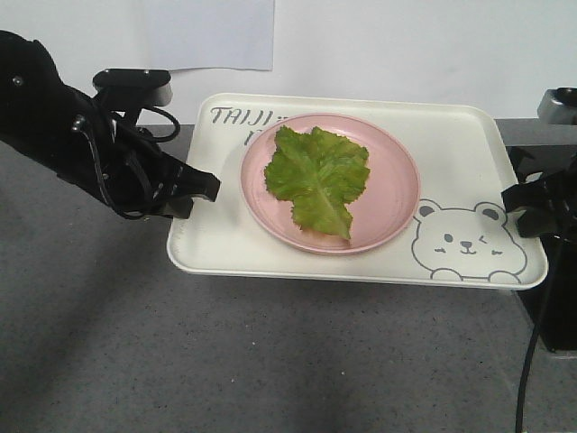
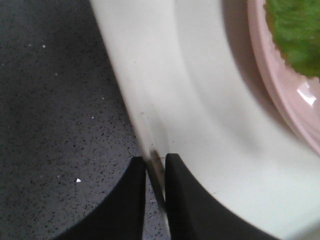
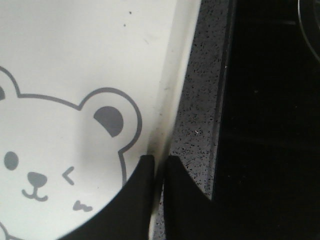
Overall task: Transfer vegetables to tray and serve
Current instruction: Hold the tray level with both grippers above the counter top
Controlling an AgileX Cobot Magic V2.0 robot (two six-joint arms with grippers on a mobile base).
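Partly hidden tray (image 1: 451, 144) lettering (plate (image 1: 397, 194) covers it), right hand (image 1: 516, 200) cropped

Hidden and cut-off items:
- "TAIJI" lettering (image 1: 245, 116): its end and second line are lying under the pink plate (image 1: 397, 212).
- Right arm (image 1: 545, 203): the front view's right edge is cutting it off.
- Tray rim (image 2: 142, 125): it is blurring in the left wrist view.
- Lettuce leaf (image 2: 297, 32): only a corner is showing there.
- Bear face drawing (image 3: 50, 170): the right wrist view's left and bottom edges are cropping it.
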